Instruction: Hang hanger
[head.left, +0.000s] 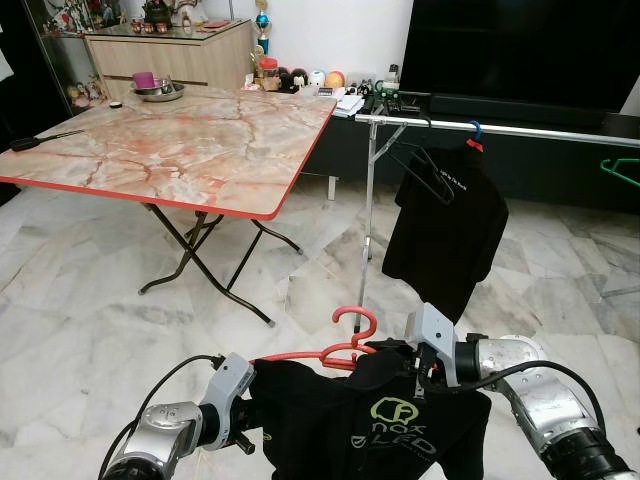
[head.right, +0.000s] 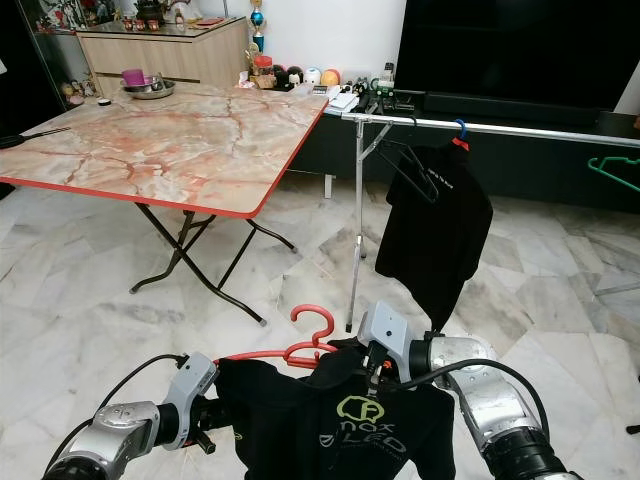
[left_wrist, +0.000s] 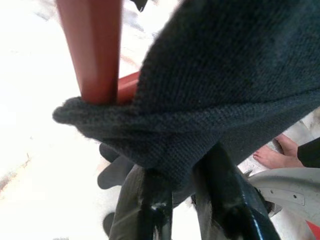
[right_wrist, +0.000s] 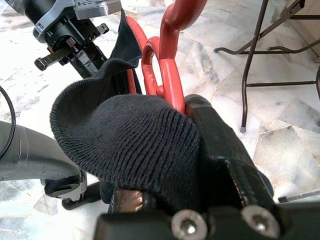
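A red hanger (head.left: 300, 357) carrying a black shirt (head.left: 380, 430) with a green logo is held low in front of me between both arms. My left gripper (left_wrist: 182, 172) is shut on the shirt's shoulder, where the hanger's red arm (left_wrist: 95, 50) sticks out of the cloth. My right gripper (head.left: 400, 365) is shut at the hanger's neck (right_wrist: 170, 75), its fingers (right_wrist: 220, 140) half buried in the collar. The steel clothes rail (head.left: 520, 128) stands ahead to the right, well above the hanger and apart from it.
Another black shirt (head.left: 445, 230) and a thin black hanger hang on the rail; a green hanger (head.left: 622, 170) hangs at the far right. A folding marble-top table (head.left: 180, 140) stands ahead left. A TV (head.left: 520, 50) is behind. A person's bare foot (left_wrist: 272, 155) is nearby.
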